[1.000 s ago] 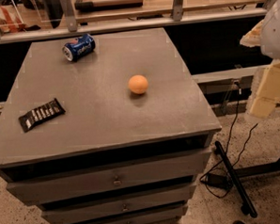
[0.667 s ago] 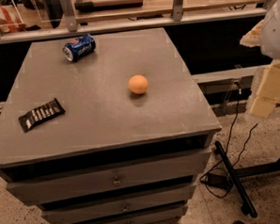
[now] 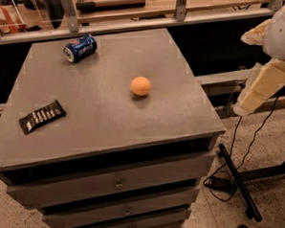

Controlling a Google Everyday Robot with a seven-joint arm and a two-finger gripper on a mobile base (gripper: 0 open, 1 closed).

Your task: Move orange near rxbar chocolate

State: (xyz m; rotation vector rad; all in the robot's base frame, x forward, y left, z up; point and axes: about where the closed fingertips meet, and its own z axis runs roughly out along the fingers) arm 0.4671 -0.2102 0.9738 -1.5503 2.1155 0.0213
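Orange [image 3: 140, 86] sits w/ gripper [image 3: 257, 91] well to its right, past the table [image 3: 114, 131] edge.
You reach left for orange; rxbar chocolate [image 3: 42, 116] lies further left of orange, nearer front, long axis slanted. Gripper state: open.

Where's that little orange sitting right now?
The orange sits right of centre on the grey cabinet top, apart from the rxbar chocolate at the left and the soda can behind; the end effector hangs beyond the right side.

legible text: none | rxbar chocolate [image 3: 42, 116] lettering, soda can [image 3: 80, 47] print: unreadable
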